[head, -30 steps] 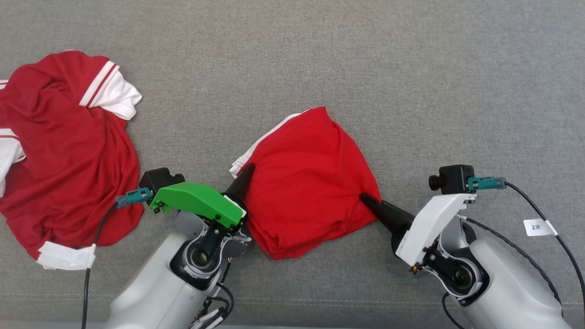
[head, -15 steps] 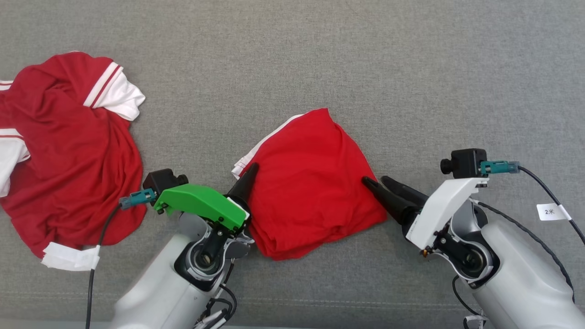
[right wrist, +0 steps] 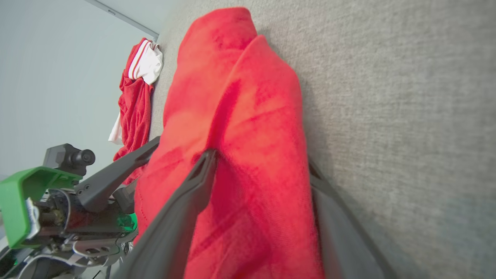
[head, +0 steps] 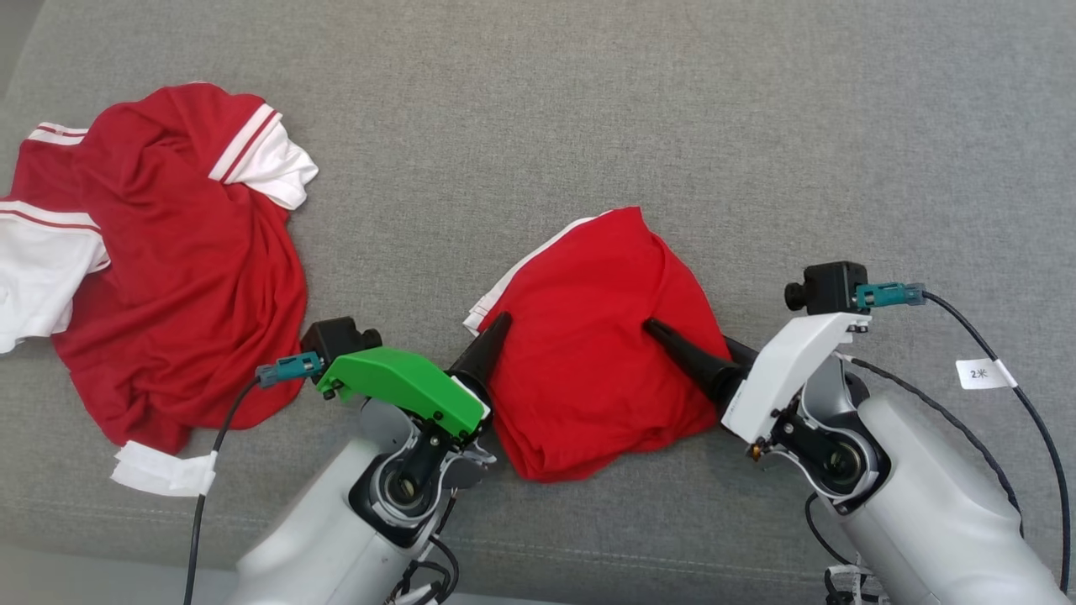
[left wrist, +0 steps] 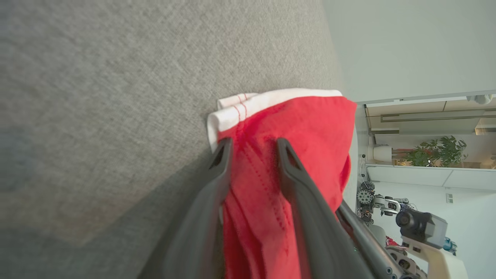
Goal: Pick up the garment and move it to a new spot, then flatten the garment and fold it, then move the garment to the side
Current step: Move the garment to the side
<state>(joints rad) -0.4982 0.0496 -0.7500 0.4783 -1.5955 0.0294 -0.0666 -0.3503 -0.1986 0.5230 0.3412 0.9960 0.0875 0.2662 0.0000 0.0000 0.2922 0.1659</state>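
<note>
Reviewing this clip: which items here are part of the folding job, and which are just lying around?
In the job: folded red garment, left gripper, right gripper.
Lying about: crumpled red-and-white garment, white cable label, potted plant.

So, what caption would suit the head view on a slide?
Left fingers and right fingers straddle the folded red garment on a grey cushion; a crumpled red-and-white garment lies aside.

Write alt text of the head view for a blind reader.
A folded red garment lies on a grey fabric surface, the left gripper and right gripper at its sides. A crumpled red-and-white garment lies left.
</note>
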